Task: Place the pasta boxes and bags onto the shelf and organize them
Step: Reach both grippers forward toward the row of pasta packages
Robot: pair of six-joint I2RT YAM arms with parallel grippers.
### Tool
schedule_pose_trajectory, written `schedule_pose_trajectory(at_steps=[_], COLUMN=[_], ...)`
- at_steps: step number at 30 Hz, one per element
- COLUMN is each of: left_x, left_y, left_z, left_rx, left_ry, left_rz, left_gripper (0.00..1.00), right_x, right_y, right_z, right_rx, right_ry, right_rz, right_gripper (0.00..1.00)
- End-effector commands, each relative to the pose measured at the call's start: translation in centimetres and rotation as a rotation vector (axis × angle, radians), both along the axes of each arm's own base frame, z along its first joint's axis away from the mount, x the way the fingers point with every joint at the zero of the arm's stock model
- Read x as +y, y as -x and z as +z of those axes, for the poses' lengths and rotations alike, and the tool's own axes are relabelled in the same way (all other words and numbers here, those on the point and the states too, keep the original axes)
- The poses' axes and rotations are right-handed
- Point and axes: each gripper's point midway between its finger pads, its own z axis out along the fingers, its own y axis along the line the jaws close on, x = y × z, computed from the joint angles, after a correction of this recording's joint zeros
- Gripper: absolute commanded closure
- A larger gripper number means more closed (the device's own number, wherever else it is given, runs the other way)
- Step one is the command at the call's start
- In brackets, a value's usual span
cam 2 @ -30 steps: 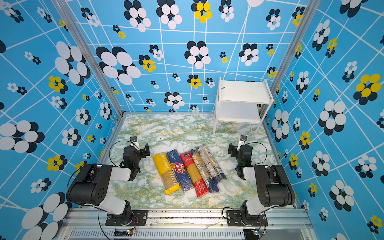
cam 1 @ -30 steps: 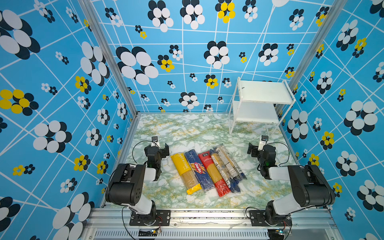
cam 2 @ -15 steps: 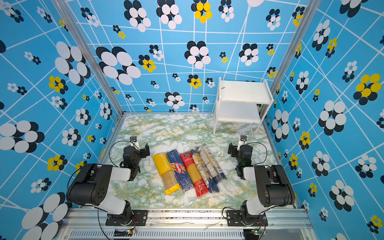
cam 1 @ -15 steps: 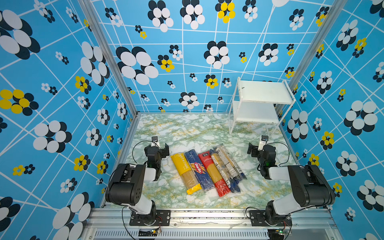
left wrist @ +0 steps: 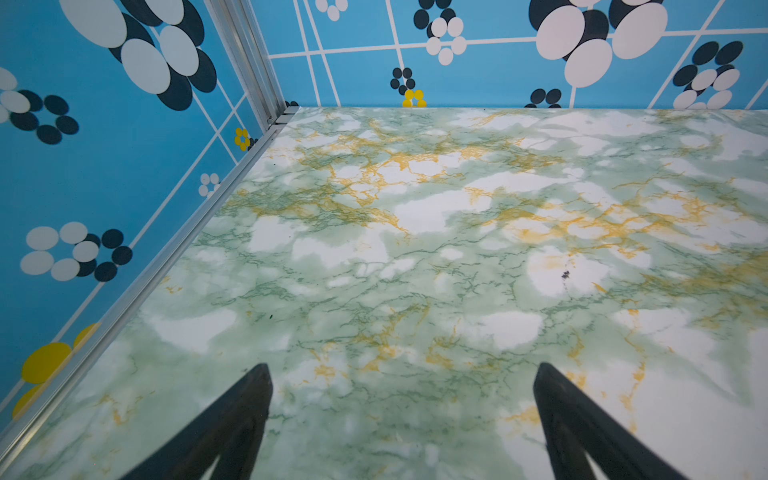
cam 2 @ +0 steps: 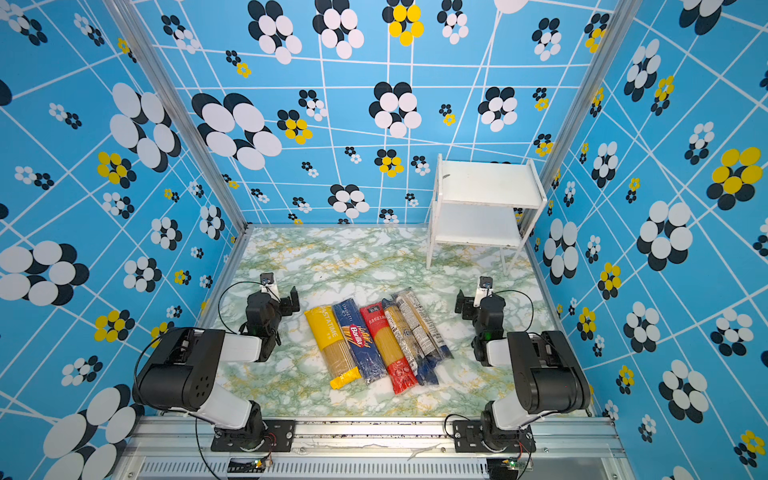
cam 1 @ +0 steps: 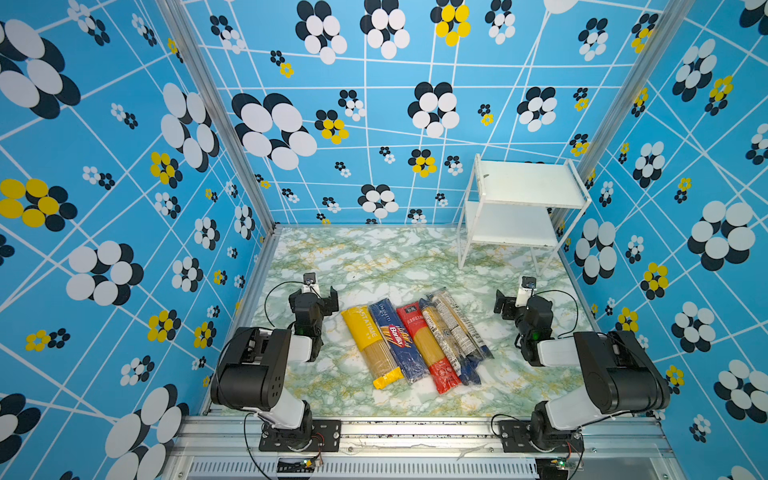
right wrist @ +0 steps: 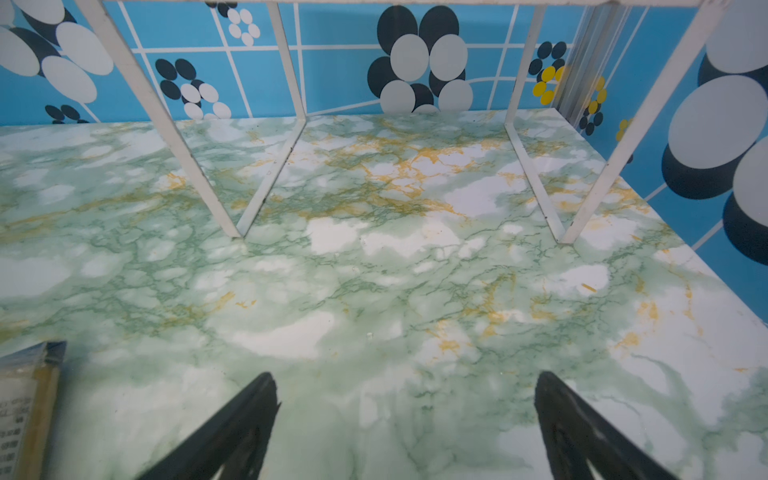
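change: none. Both arms and all five packs sit as they did a second ago, nothing is picked up, and the task looks unstarted.
left gripper (cam 1: 312, 296): black parallel jaws spread wide and empty, low over the table, just beside the far end of the yellow pack. Its wrist view shows only marble between the fingers (left wrist: 245, 415).
right gripper (cam 1: 519, 301): jaws spread wide and empty, near the clear packs. Its wrist view faces the shelf legs.
packs: flat at table centre, side by side and touching, slightly slanted. They are a long yellow spaghetti pack (cam 1: 371, 347), a dark blue Barilla spaghetti pack (cam 1: 395, 334), a red spaghetti pack (cam 1: 428, 349) and two slim clear spaghetti packs with dark-blue ends (cam 1: 453, 332).
shelf: small white two-tier rack with thin metal legs (cam 1: 528, 183) in the far right corner. Both boards are bare and it stands well apart from the packs.
next (judgement): the right arm is nearer the shelf and the clear packs, so it is the likely first picker. The packs are long, so a grip near the middle should avoid droop.
surface: glossy green-and-white marble-print tabletop with yellow veins (cam 1: 374, 257), bare except for the packs, the shelf and a small dark speck.
room: blue walls with white lines and black, white and yellow flower prints (cam 1: 124, 166), plus aluminium corner posts and a front rail (cam 1: 415, 428).
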Motion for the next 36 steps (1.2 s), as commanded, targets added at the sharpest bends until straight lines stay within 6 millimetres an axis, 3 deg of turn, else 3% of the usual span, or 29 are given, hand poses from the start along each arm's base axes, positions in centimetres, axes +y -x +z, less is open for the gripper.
schedule_pose_trajectory(at_steps=[1, 8, 17, 27, 28, 36], left_x=[-0.8, -2.0, -6.1, -12.5, -12.9, -15.7], left_y=[0.1, 0.2, 0.1, 3.8, 4.4, 9.0], left_z=[1.5, 4.3, 5.7, 6.0, 5.9, 4.6], left_rx=[-0.041, 0.032, 0.234, 0.436, 0.452, 0.588], left_ry=[-0.016, -0.032, 0.202, 0.335, 0.352, 0.637], left_rz=[-0.031, -0.063, -0.17, -0.27, -0.275, -0.294], left_gripper=[0.01, 0.01, 0.01, 0.01, 0.01, 0.01], right_x=[0.4, 1.1, 3.5, 6.7, 8.4, 15.3], right_y=[-0.3, -0.6, -0.2, 3.0, 3.6, 7.5], right_z=[1.6, 2.1, 4.7, 8.0, 8.2, 9.0], right_rx=[-0.073, -0.064, 0.088, 0.127, 0.14, 0.261], right_ry=[0.004, 0.009, -0.079, -0.136, -0.129, -0.095], right_rz=[0.031, 0.077, 0.193, 0.273, 0.325, 0.553], right_gripper=[0.01, 0.02, 0.06, 0.05, 0.05, 0.05])
